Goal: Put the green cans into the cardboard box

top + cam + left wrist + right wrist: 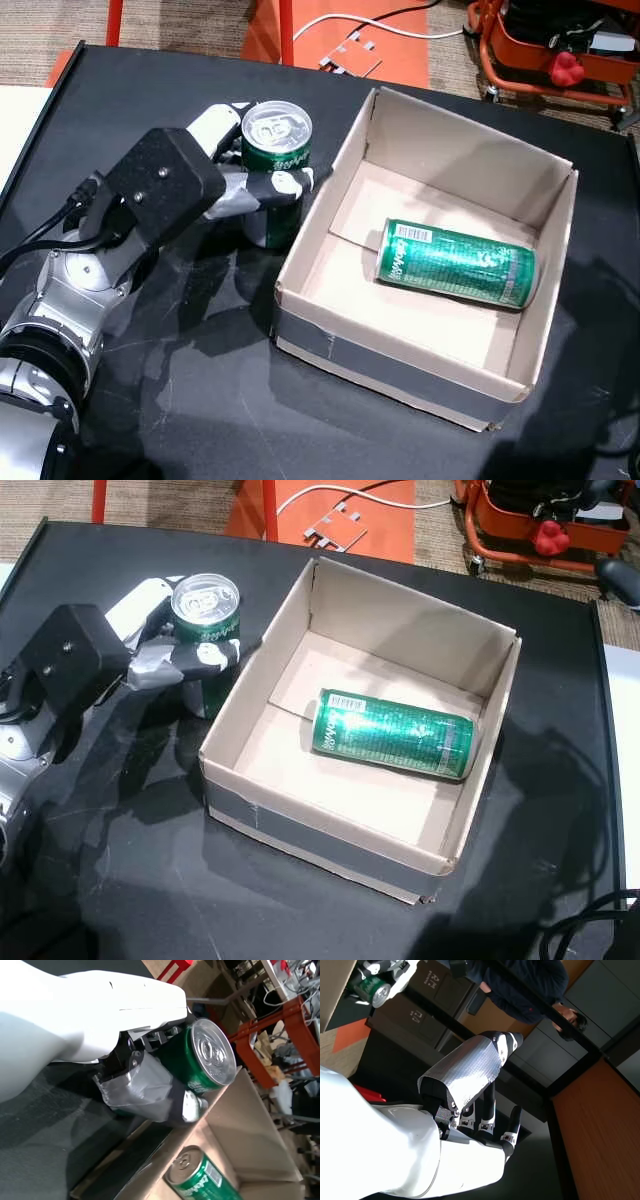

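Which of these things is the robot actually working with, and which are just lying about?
Part of the job:
- upright green can in the left hand
- lying green can
- cardboard box

Just lying about:
- orange cart
- white cable
- a person, in the right wrist view

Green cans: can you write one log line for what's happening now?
left hand: shut on upright can, beside box | right hand: curled, empty | second can: lying in box
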Controlling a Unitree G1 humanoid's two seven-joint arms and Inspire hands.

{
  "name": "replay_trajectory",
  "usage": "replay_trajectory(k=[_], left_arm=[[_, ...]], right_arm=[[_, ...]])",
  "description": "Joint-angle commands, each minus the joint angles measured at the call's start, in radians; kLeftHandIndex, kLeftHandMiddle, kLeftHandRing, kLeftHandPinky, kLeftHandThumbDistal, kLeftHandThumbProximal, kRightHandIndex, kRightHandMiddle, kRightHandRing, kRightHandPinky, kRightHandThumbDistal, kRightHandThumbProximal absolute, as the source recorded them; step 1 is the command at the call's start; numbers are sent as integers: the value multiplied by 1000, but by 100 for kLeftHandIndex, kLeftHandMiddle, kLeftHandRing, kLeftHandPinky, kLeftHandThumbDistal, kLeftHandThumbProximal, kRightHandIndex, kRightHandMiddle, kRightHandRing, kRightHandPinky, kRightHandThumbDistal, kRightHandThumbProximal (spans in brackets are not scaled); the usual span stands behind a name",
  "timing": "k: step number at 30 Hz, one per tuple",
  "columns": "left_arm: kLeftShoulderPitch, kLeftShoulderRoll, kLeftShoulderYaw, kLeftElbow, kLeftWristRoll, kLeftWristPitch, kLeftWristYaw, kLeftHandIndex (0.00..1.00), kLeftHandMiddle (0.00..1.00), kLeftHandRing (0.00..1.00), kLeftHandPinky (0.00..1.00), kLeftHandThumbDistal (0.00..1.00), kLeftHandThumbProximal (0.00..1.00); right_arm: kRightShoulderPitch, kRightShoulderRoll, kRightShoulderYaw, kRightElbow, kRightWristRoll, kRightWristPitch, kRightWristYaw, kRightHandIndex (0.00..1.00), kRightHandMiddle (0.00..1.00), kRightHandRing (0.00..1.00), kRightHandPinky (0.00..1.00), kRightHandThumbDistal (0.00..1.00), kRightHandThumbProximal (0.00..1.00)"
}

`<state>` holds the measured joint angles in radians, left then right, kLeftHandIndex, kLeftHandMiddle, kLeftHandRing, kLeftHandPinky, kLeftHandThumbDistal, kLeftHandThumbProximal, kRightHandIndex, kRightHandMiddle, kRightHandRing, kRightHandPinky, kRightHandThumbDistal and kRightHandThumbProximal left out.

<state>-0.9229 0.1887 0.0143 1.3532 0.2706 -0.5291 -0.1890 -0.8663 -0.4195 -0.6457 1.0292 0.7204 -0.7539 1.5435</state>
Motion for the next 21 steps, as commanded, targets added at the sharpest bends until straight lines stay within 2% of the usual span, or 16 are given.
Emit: replay_trajectory(k=[1,3,11,18,21], left_arm=[[18,-6,9,7,-8,-14,11,57,52,50,50,5,0],[19,-5,9,6,-6,-22,25,55,49,48,48,1,0],[25,0,9,6,-2,-34,54,54,49,47,48,5,0],[31,4,-2,7,12,-41,104,52,48,47,47,8,0],[32,7,-12,7,25,-46,131,50,47,46,47,6,0]], right_arm=[[8,0,-8,-10,15,-7,10,48,34,43,71,100,86],[10,-3,-4,-9,11,-12,2,48,33,42,72,100,85],[7,-9,-3,9,5,-26,-16,48,32,39,72,100,82],[8,-14,-4,37,2,-20,-15,54,36,41,73,96,79],[12,-11,-1,38,-4,-26,-24,56,37,41,73,98,80]])
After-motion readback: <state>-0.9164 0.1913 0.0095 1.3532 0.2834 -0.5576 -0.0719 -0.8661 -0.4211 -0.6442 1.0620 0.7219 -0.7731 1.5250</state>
